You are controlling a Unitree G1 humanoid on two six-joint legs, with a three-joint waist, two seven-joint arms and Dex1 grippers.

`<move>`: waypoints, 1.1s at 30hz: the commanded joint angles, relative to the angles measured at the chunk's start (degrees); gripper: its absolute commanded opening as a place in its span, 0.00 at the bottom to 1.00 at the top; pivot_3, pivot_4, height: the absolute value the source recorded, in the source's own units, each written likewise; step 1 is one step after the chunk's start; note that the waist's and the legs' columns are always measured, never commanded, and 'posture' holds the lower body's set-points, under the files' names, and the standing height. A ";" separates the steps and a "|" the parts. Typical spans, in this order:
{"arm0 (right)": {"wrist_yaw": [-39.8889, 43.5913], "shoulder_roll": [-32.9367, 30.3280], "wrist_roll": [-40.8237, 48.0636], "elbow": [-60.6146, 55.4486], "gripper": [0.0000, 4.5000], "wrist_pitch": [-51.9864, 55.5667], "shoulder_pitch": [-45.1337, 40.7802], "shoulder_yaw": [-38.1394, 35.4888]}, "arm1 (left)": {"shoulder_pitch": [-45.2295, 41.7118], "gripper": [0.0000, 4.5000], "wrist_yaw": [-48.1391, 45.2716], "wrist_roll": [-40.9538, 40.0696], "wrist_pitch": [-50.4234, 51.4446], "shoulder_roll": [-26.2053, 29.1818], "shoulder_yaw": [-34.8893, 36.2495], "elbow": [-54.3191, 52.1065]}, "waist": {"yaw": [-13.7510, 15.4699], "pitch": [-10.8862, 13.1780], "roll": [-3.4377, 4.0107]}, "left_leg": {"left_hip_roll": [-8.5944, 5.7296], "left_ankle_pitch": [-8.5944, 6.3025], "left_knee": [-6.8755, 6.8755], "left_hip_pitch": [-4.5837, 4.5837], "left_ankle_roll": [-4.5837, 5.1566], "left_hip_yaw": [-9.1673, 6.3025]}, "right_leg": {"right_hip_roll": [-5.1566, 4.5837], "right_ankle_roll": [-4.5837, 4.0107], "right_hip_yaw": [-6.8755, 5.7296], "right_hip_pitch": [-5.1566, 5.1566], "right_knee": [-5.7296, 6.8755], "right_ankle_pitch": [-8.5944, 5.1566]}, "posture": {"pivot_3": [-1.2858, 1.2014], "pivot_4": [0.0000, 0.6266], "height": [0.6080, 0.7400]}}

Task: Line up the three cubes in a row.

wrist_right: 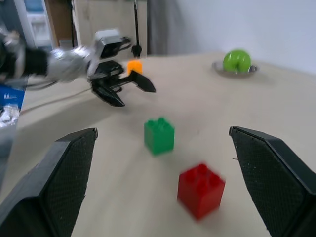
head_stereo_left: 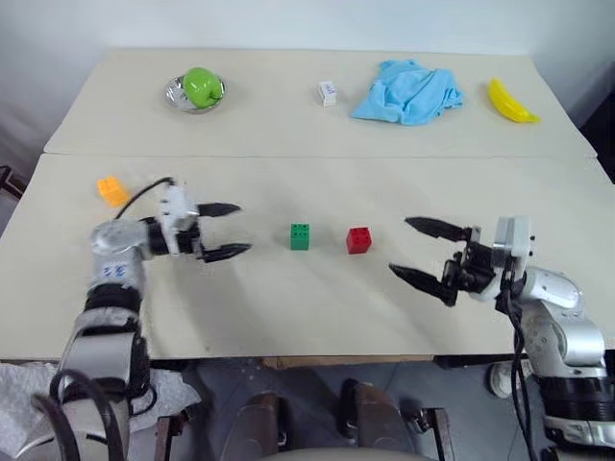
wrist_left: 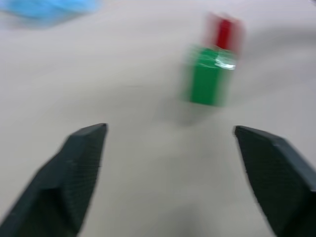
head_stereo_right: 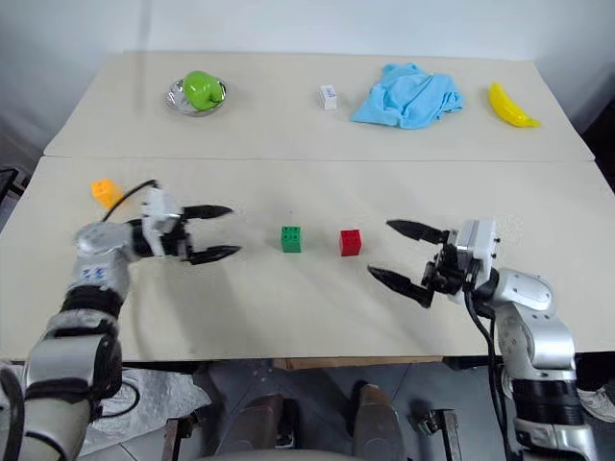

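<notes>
The small orange studded plastic cube (head_stereo_left: 112, 190) is seen near the table's (head_stereo_left: 288, 307) left edge. Just right of it, the left gripper (head_stereo_left: 229, 230) is held with jaws wide and empty. The green studded plastic cube (head_stereo_left: 300, 236) and red studded plastic cube (head_stereo_left: 358, 240) are set side by side, slightly apart. The right gripper (head_stereo_left: 415, 249) is spread wide, empty.

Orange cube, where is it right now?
The orange cube sits at the table's left edge, behind the left gripper, well apart from the green cube and red cube.
</notes>
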 commanded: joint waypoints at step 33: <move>-1.22 2.90 1.40 -2.73 1.00 3.28 -5.19 2.05 | -8.79 1.00 74.86 7.79 26.63 -10.17 5.26 -10.34 | 2.77 -0.10 -0.17 | -0.35 0.00 0.03 0.02 0.06 -0.17 | -0.14 0.03 -0.08 0.18 -0.02 0.03 | 0.52 0.24 1.00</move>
